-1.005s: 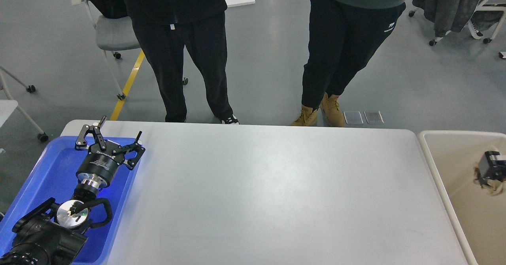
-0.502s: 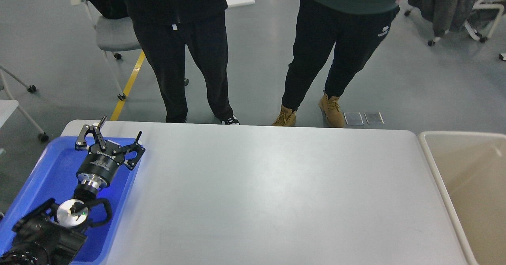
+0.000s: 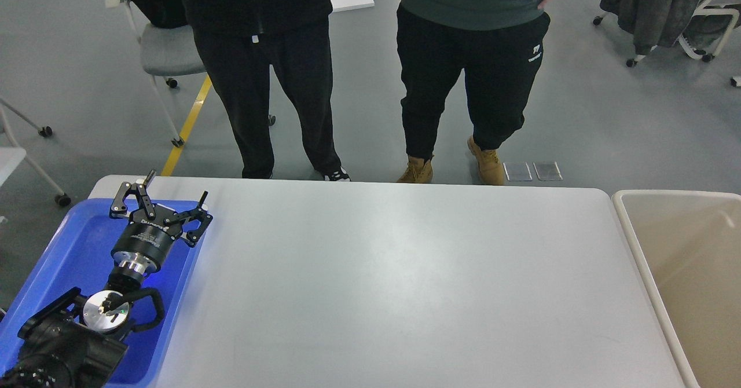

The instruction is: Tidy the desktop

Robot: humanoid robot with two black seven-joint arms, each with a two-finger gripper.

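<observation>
One desktop (image 3: 405, 284), long axis left-right | left gripper (image 3: 173, 194) spread over blue tray (image 3: 63, 243)

Black left arm (image 3: 63, 341), matte, built of thick rounded segments. Near the wrist, a round polished silver cap (image 3: 106, 313) with a small black fitting at its middle and a speck of green. Beside it, a black cable loop (image 3: 151, 313). Further out, a bright metal collar (image 3: 132, 266), then a black cylindrical body with small white lettering, too small to read. At the far end, left gripper (image 3: 173, 194): two slim black fingers (image 3: 149, 179) on jointed black linkages with visible pivot screws.
</observation>
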